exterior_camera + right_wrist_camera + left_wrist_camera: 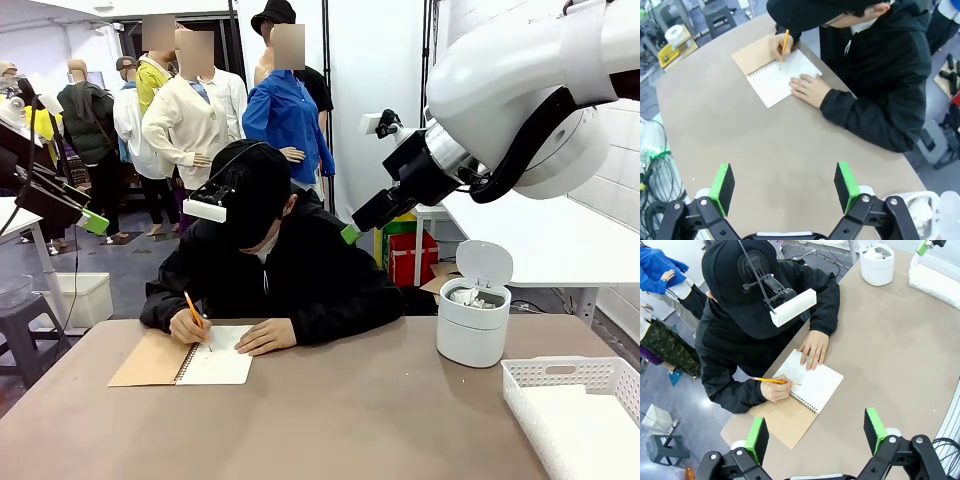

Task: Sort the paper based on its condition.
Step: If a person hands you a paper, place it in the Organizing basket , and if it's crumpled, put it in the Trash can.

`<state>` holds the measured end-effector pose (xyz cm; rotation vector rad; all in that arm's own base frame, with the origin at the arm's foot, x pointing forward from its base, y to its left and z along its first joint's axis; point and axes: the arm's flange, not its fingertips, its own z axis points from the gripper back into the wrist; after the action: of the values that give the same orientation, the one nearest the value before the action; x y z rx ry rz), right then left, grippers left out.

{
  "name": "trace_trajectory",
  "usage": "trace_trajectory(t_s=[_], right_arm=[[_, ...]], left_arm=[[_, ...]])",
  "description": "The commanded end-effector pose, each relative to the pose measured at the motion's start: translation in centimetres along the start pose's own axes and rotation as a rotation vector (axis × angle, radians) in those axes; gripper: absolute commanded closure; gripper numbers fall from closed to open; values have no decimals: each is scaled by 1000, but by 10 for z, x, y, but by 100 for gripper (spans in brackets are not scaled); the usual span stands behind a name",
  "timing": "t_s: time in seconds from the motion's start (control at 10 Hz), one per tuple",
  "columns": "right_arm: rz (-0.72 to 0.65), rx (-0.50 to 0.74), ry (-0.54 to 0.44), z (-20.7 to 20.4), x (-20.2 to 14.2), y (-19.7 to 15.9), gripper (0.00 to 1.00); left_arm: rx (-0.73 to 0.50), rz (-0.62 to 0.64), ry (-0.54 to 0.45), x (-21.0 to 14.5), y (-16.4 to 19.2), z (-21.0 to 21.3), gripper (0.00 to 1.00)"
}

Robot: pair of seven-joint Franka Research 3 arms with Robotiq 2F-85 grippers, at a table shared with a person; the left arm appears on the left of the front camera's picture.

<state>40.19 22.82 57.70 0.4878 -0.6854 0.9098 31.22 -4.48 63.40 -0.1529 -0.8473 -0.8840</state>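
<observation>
White basket (560,373) partly beyond right edge

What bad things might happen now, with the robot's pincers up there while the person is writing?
1. The person's writing hand and pencil are on the notebook. If the open left pincer drops there, it might bump them.
2. The page looks bound in, so pulling it might drag the whole notebook.
3. The open right pincer hangs near the white bin. Coming down, it might knock it over.
</observation>
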Motion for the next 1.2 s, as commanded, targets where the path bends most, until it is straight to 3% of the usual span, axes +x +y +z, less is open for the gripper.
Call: trace_trajectory(t_s=[0.0, 1.1], right_arm=[[47, 31, -24, -3, 0, -12, 0], [26, -4, -9, 2, 1, -11, 0]], left_arm=[[10, 6, 2, 0, 0, 0, 0], [10, 6, 2, 0, 0, 0, 0]])
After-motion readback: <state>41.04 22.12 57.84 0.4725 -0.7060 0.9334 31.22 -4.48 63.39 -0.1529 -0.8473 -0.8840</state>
